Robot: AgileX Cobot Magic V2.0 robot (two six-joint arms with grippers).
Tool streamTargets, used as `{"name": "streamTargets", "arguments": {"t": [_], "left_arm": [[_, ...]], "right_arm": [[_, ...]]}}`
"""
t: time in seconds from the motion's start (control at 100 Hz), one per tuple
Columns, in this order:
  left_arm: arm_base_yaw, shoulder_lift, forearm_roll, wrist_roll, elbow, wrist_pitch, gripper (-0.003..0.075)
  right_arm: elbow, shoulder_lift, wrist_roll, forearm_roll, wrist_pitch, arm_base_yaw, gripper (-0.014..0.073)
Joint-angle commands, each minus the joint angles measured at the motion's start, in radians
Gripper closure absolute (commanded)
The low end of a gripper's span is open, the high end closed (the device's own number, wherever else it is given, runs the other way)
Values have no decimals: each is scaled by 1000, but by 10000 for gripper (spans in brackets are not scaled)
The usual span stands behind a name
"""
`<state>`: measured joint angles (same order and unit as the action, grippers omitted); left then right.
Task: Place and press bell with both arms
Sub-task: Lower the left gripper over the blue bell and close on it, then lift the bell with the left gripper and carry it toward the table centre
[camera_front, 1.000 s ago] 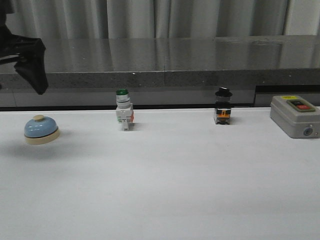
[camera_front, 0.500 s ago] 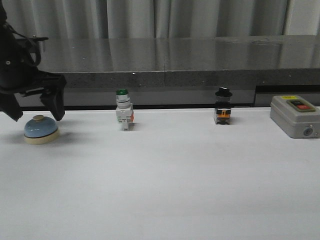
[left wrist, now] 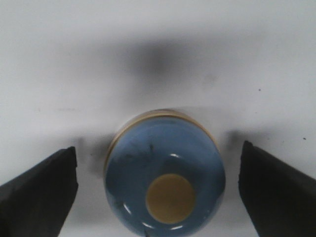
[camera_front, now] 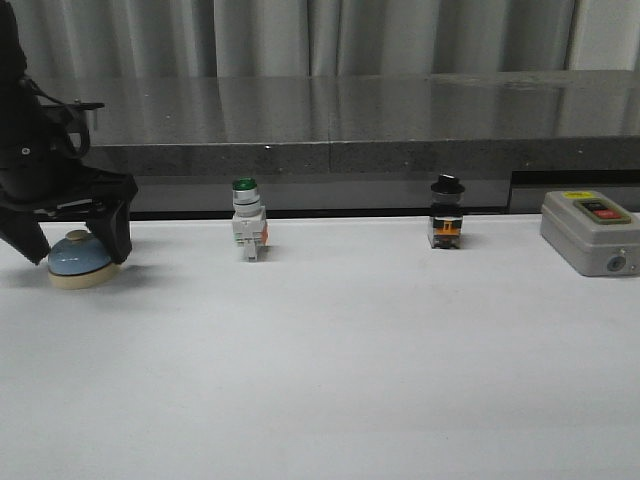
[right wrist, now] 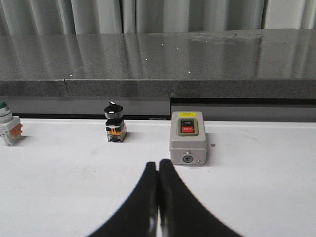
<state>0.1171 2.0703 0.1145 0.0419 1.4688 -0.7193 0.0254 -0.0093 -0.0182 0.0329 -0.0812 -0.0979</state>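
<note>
bell [camera_front: 80,258] is seen resting on the white surface [camera_front: 330,360] at its far left, upright, light-blue dome over a cream base with a cream button on top. it is straddled by the left gripper [camera_front: 72,232], whose dark fingers [camera_front: 118,222] are spread wide on either side of the dome; in the left wrist view the bell [left wrist: 165,175] sits between the two fingers [left wrist: 40,191] with bare surface visible on both sides, so no contact is shown. the right gripper [right wrist: 158,207] is seen only in its own wrist view, its fingers pressed together with nothing between them, held above the surface. a green-capped pushbutton switch [camera_front: 247,232] stands near the back edge of the surface, well apart from the bell, and a black-knobbed switch [camera_front: 446,214] stands further right. a grey control box [camera_front: 590,232] with a red button is placed at the far right. a dark stone counter [camera_front: 350,120] and grey curtains are seen behind.
</note>
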Motion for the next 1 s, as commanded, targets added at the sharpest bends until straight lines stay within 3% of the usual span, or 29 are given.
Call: {"name": "streamTargets", "arguments": {"t": [0.0, 0.11, 0.31, 0.4, 0.73, 0.99], "left_arm": [[7, -54, 6, -1, 30, 15, 104], [7, -54, 5, -1, 30, 13, 159], [7, -54, 5, -1, 30, 4, 418], [7, -54, 5, 1, 30, -3, 486], [31, -60, 5, 3, 130, -147, 501], [153, -94, 5, 3, 272, -250, 501]], "right_arm": [[-13, -20, 3, -9, 87, -1, 654], [-13, -20, 3, -9, 87, -1, 654], [-13, -20, 3, -9, 87, -1, 654], [-13, -20, 3, -9, 87, -1, 654], [-13, -20, 3, -9, 87, -1, 654], [-13, -20, 3, -9, 87, -1, 654]]}}
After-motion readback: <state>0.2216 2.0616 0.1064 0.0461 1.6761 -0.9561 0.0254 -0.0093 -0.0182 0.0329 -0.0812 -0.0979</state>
